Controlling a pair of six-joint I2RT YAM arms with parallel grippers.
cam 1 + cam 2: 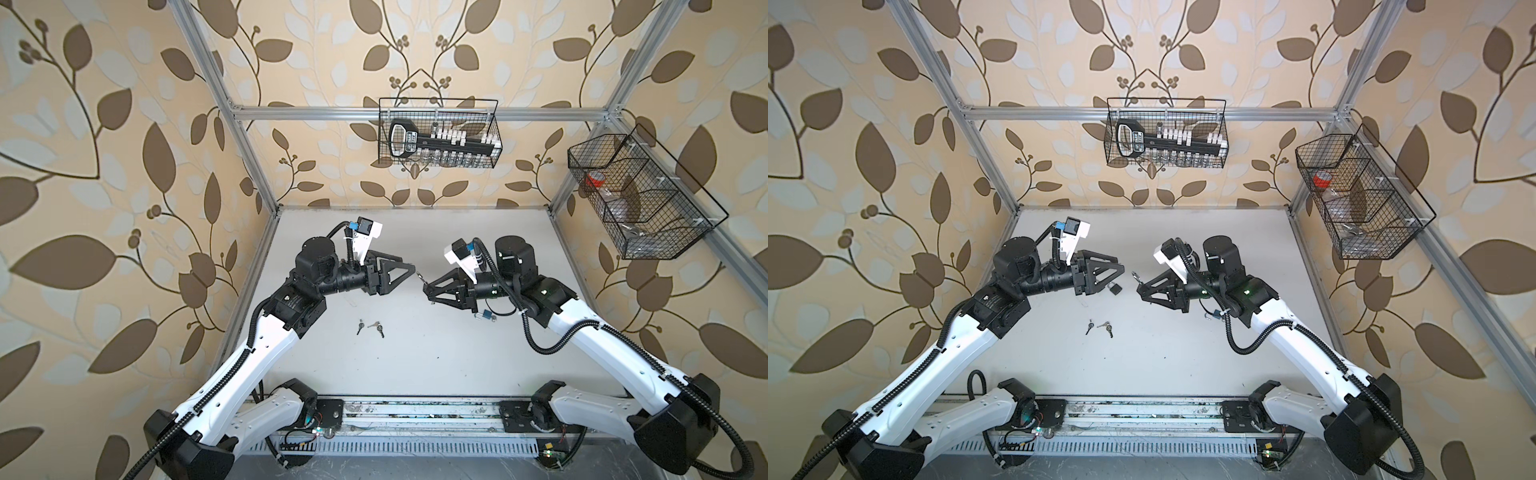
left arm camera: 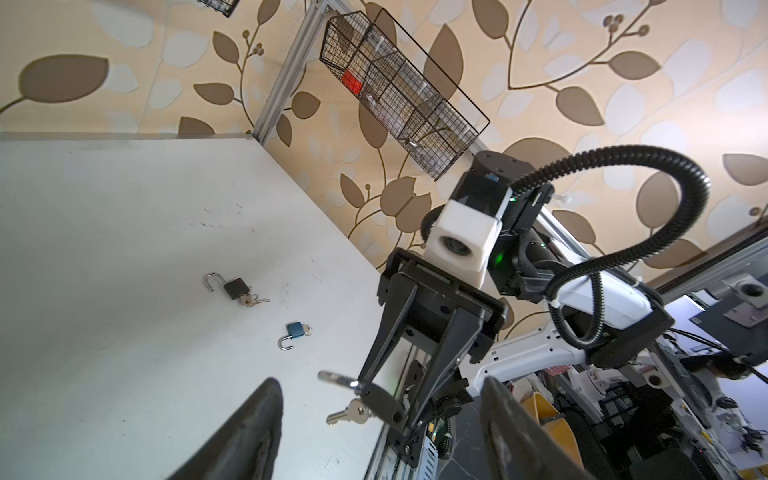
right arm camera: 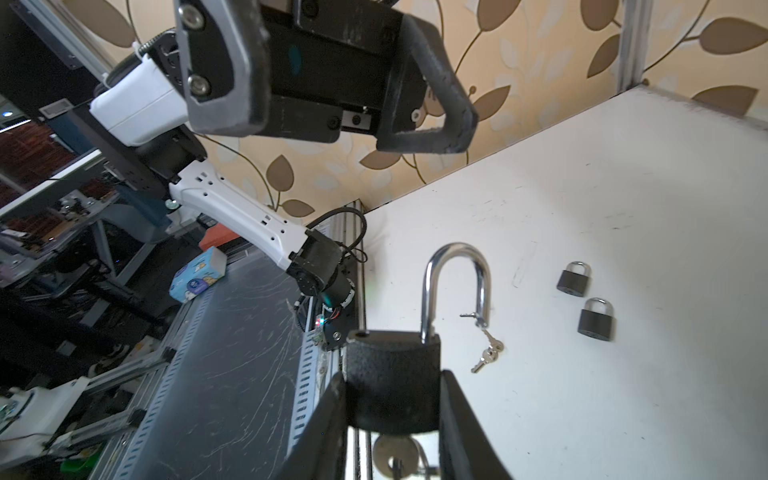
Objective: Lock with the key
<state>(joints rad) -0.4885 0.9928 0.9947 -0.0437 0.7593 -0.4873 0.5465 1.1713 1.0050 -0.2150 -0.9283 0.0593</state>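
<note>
The black padlock (image 3: pixel 392 374) (chrome shackle (image 3: pixel 425 291) open, silver key (image 2: pixel 347 413) at its base) is grasped in the right jaws above the white worktop (image 3: pixel 623 208); the shackle is likely to be pressed home next by the released, empty left jaws.

Table (image 1: pixel 415 365): white top, scuffed, faint dark marks.
Loose keys (image 1: pixel 370 327): three lying flat, two together and one a little apart, on the left arm's side in both top views.
Closed padlocks (image 3: pixel 574 279): two dark ones just beside each other, not touching.
Black open padlock (image 2: pixel 237 288): lying flat, shackle swung out, keys at its base.
Blue padlock (image 2: pixel 296 330): near the black one, shackle open too.
</note>
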